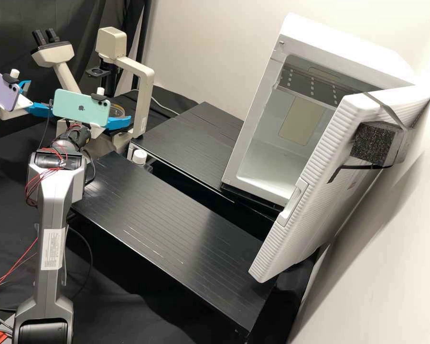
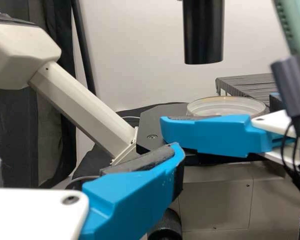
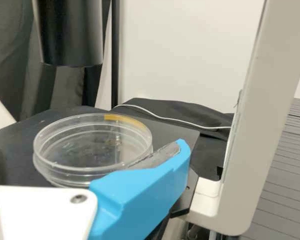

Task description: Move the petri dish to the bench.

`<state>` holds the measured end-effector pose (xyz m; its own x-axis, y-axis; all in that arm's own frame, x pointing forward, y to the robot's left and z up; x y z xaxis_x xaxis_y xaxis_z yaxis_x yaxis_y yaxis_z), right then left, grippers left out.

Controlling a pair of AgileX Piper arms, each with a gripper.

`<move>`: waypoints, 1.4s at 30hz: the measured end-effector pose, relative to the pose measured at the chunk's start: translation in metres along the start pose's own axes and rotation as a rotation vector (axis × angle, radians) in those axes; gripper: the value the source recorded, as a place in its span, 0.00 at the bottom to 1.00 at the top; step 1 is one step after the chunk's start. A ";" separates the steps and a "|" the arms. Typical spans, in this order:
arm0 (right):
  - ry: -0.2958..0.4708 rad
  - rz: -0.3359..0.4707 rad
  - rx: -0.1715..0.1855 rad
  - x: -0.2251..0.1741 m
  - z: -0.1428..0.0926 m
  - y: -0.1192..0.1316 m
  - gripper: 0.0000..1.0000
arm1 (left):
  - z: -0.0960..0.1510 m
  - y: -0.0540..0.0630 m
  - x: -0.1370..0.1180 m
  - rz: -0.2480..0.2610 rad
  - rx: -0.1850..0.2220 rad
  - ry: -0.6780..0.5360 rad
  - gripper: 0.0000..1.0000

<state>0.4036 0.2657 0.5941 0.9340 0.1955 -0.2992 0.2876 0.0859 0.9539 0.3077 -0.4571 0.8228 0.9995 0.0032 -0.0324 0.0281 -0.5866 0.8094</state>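
Fingers of the right gripper stand spread around the petri dish, which sits on the black stage of the microscope; whether the nearer blue finger touches the rim I cannot tell. From the right wrist, the dish reads as clear, round and shallow, with an amber strip along its rim; the high view has it partly behind a mint phone, while the left wrist view has the right gripper's other finger crossing before it. Both fingers of the left gripper are parted too, off to the microscope's eyepiece side. Dark, rough pads line the smooth blue fingers, which bend out from flat white plates. The right arm, satin grey and trailing thin red wires, climbs from the high view's lower left, then angles its wrist toward the stage. Farther out come the grooved black table and a white box-shaped cabinet, its ribbed door swung open, a coarse foam block strapped on.
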 end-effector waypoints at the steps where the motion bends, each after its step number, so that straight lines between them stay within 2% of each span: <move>1: -0.001 0.004 0.004 0.001 -0.001 0.001 1.00 | 0.000 0.000 0.000 0.000 0.000 0.000 1.00; 4: -0.012 -0.010 0.008 0.004 0.001 -0.003 1.00 | 0.000 0.000 0.000 0.000 0.000 0.000 1.00; 5: -0.013 -0.010 0.006 0.004 0.002 -0.004 0.00 | 0.000 0.000 0.000 0.000 0.000 0.000 1.00; 14: -0.011 -0.021 0.001 0.008 0.001 -0.006 0.00 | 0.000 0.000 0.000 0.000 0.000 0.000 1.00; 18: -0.017 -0.028 -0.013 0.008 0.002 -0.008 0.00 | 0.000 0.000 0.000 0.000 0.000 0.000 1.00; 42: -0.025 -0.029 -0.008 0.009 0.004 -0.007 0.00 | 0.000 0.000 0.000 0.000 0.000 0.000 1.00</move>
<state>0.4107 0.2631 0.5850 0.9303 0.1685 -0.3258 0.3129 0.0987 0.9446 0.3077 -0.4571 0.8228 0.9995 0.0032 -0.0324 0.0281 -0.5866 0.8094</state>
